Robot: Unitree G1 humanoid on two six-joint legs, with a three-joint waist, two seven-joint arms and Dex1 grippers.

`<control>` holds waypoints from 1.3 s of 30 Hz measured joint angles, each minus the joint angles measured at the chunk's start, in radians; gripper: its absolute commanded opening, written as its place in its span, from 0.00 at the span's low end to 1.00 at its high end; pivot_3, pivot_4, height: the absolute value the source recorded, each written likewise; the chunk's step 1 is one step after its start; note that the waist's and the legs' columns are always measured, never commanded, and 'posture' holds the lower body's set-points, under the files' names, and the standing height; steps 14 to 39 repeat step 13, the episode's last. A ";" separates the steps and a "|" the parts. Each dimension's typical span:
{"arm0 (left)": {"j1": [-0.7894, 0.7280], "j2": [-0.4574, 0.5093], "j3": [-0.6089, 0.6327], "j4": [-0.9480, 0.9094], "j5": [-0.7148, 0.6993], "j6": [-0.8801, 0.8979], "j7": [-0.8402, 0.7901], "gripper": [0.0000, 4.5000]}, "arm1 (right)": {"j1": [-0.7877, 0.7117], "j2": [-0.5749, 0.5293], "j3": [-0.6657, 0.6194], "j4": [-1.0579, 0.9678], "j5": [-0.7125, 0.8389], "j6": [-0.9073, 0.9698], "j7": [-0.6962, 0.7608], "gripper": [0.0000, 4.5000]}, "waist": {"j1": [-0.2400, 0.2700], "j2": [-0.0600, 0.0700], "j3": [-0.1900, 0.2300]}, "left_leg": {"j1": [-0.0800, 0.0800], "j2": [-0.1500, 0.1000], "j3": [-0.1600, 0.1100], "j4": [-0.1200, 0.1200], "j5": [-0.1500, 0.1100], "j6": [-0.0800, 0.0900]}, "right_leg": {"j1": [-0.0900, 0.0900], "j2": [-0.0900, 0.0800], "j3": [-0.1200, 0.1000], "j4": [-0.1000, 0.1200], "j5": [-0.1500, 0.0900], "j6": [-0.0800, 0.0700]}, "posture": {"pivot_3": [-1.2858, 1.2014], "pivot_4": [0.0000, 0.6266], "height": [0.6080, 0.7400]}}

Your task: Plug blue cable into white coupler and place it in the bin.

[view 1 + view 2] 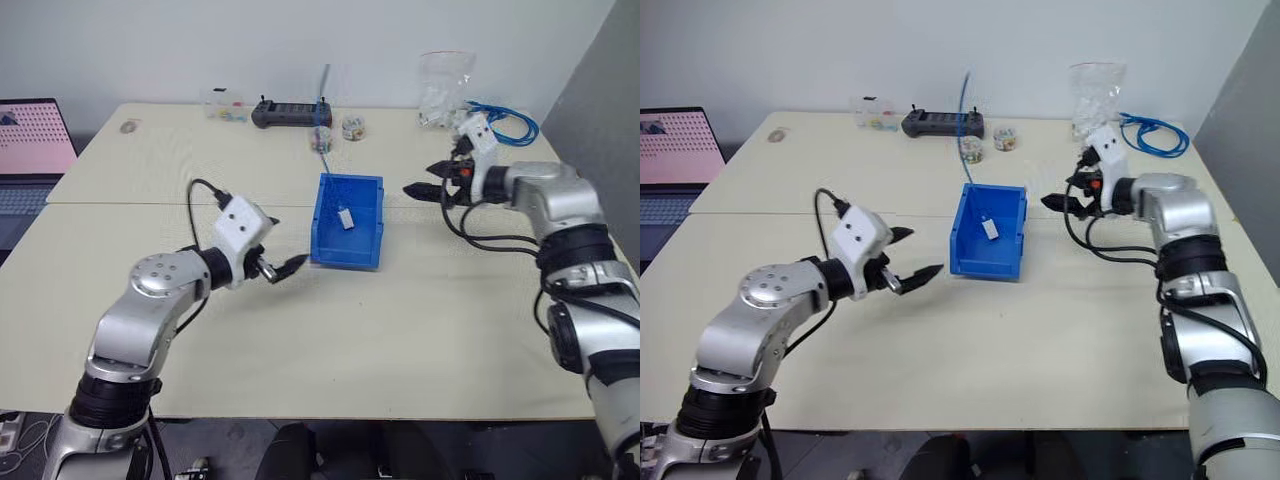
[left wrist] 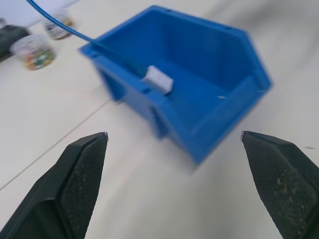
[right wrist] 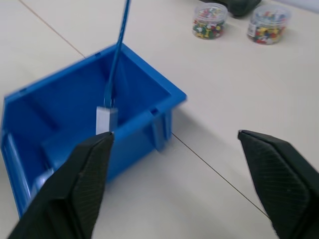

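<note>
Here, at the table's (image 1: pixel 330 330) left edge, a laptop (image 1: pixel 35 150) showed a pink screen. Further right, the left gripper (image 1: pixel 283 263) hovered just beside the bin's (image 1: pixel 372 215) left wall, its two black fingers spread wide and holding nothing. The bin sat near the middle of the table, and the white coupler (image 1: pixel 346 218) lay inside it. The blue cable (image 1: pixel 324 100) ran from the coupler up over the bin's back wall, towards a black device (image 1: pixel 290 113) at the far edge. Two small jars of coloured pins (image 3: pixel 210 21) stood beyond the bin. Right of the bin, a little apart from it, the right gripper (image 1: pixel 430 180) hung above the table with its fingers also spread and empty. Behind it lay a coiled blue cable bundle (image 1: pixel 505 122) and a clear plastic bag (image 1: pixel 443 85).
</note>
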 measured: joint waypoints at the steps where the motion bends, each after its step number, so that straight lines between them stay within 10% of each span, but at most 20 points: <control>1: 0.002 0.010 0.013 0.012 -0.001 0.002 0.004 1.00 | 0.075 -0.031 -0.003 -0.095 0.014 0.007 0.025 0.99 | 0.000 0.000 0.000 | 0.000 0.000 -0.001 0.000 0.000 0.000 | 0.000 0.000 0.000 0.000 0.000 0.000 | 0.52 0.24 1.00; 11: 0.038 0.062 0.154 0.137 -0.018 -0.034 0.022 1.00 | 0.469 -0.115 -0.144 -0.684 0.235 0.188 0.058 0.99 | -0.011 0.001 0.002 | 0.005 0.000 -0.001 0.002 0.000 0.000 | 0.003 0.001 0.000 0.002 0.001 0.001 | 0.52 0.24 1.00; 39: 0.031 0.062 0.156 0.148 -0.029 -0.036 0.015 1.00 | 0.469 -0.118 -0.154 -0.710 0.243 0.194 0.045 0.99 | -0.008 0.000 0.002 | 0.007 0.000 -0.001 0.002 0.000 0.000 | 0.005 0.001 0.000 0.002 0.001 0.002 | 0.52 0.24 1.00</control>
